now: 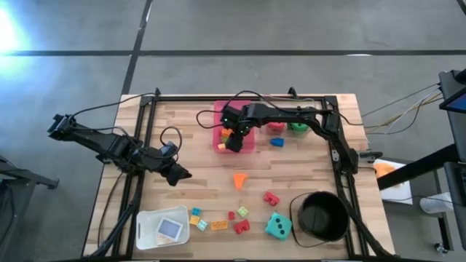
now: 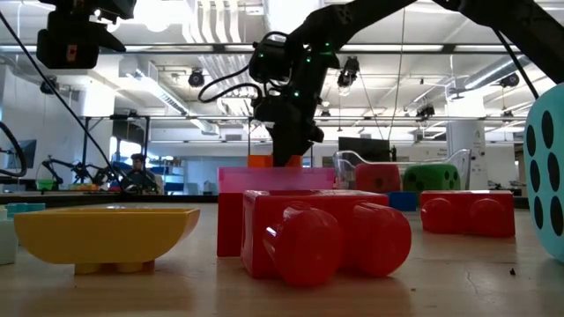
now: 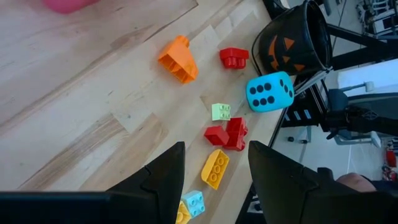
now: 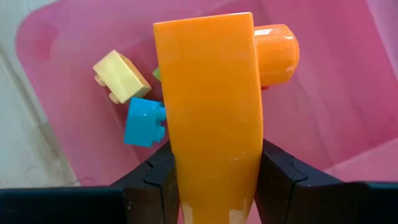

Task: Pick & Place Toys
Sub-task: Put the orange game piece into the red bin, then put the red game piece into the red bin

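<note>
1. Above the pink rectangular plastic tray (image 1: 246, 142), at upper centre of the high view, the right pincer (image 1: 233, 140) is hanging and pinching a long orange plastic brick (image 4: 214, 106) between its two dark fingers (image 4: 155, 177).
2. Inside the tray, under that brick, a small pale yellow brick (image 4: 121, 74) and a small blue brick (image 4: 144, 122) are lying side by side.
3. At left centre of the high view, the left pincer (image 1: 177, 174) is hovering over the wooden counter (image 1: 196, 182), its fingers (image 3: 165, 177) standing spread with nothing between them.
4. Along the lower part of the high view, more toys are sitting on the counter, among them an orange sloped brick (image 1: 239, 179), a red brick (image 1: 271, 197) and a teal dotted die (image 1: 277, 226), just beside the black round bucket (image 1: 320, 216).
</note>
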